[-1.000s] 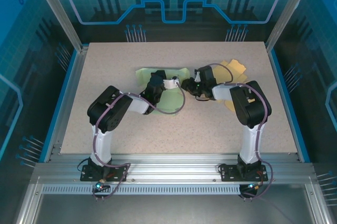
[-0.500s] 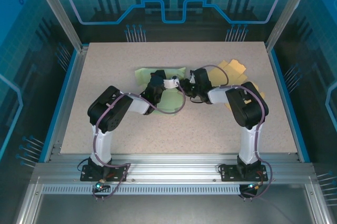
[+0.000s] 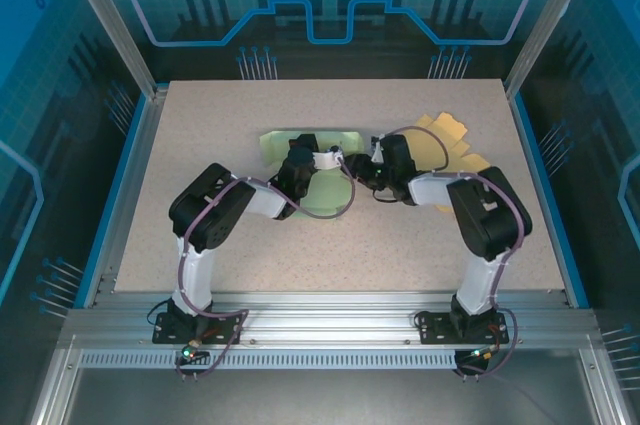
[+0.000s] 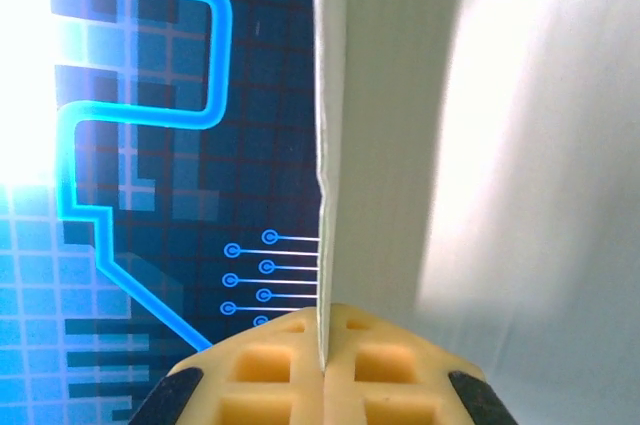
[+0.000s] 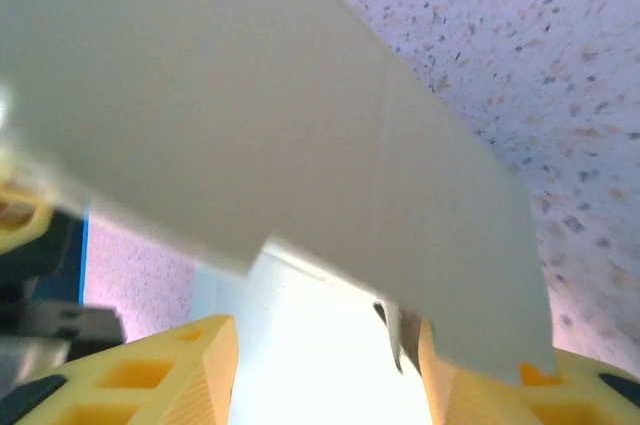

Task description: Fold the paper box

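The pale green paper box lies partly folded at the middle of the table, under both wrists. My left gripper is shut on a thin upright panel of the paper box; the panel's edge runs down between the closed yellow fingertips. My right gripper sits at the box's right side, open. In the right wrist view its yellow fingers stand wide apart beneath a green flap, and a thin paper edge hangs just inside the right finger.
Several yellow paper sheets lie at the back right, just behind my right arm's wrist. The speckled table is ringed by a blue edge and an aluminium frame, with blue patterned walls around it.
My right gripper has opened, and the right arm's elbow has swung outward to the right. The left gripper has kept its grip and place.
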`<action>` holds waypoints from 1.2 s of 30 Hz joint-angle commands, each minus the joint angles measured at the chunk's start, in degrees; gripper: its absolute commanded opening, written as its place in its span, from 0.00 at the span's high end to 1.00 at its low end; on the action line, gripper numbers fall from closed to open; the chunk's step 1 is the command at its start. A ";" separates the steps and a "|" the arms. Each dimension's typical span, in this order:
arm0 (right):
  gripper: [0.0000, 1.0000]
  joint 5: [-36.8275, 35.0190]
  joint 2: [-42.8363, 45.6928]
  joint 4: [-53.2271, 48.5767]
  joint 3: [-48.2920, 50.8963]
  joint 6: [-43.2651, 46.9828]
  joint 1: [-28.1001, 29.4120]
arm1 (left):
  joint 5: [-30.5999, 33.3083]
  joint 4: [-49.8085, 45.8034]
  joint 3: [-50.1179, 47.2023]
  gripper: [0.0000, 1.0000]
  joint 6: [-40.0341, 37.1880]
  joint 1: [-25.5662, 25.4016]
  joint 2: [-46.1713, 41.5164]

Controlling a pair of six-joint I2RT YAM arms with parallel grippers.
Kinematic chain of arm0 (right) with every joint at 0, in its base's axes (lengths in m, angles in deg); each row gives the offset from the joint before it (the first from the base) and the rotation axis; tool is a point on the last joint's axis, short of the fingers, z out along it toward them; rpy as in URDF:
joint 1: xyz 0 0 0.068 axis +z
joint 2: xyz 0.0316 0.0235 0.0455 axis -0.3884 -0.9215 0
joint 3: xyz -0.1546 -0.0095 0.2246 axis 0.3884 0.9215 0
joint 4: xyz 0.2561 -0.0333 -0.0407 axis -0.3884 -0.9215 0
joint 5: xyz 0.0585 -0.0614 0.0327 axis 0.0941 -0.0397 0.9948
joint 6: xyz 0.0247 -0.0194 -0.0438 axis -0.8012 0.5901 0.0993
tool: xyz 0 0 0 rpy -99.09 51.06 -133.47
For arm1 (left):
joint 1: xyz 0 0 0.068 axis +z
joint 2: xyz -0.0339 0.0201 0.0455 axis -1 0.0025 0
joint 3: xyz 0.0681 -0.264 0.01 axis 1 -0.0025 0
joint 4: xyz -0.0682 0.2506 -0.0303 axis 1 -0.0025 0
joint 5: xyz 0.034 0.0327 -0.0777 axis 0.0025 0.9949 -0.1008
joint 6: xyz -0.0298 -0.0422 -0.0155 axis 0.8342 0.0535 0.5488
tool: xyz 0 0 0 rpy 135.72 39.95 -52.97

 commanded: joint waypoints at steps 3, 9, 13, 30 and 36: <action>0.48 0.02 7.58 -4.01 5.19 4.69 -3.25 | -1.58 5.70 -1.64 1.00 -4.43 -0.20 2.58; 0.48 -1.62 12.07 -9.54 4.74 8.18 -7.24 | -3.33 6.96 -2.59 1.00 -5.07 0.17 2.01; 0.53 4.00 8.36 -12.18 -2.68 10.91 -12.31 | -4.31 6.61 -2.77 1.00 -5.15 0.13 1.80; 0.72 14.18 -15.07 -18.22 -27.81 17.52 -10.23 | -4.95 7.37 -2.97 1.00 -5.51 0.74 2.45; 0.72 14.86 -12.21 -14.04 -19.29 19.15 -8.87 | -4.98 7.45 -3.09 1.00 -5.34 0.92 2.85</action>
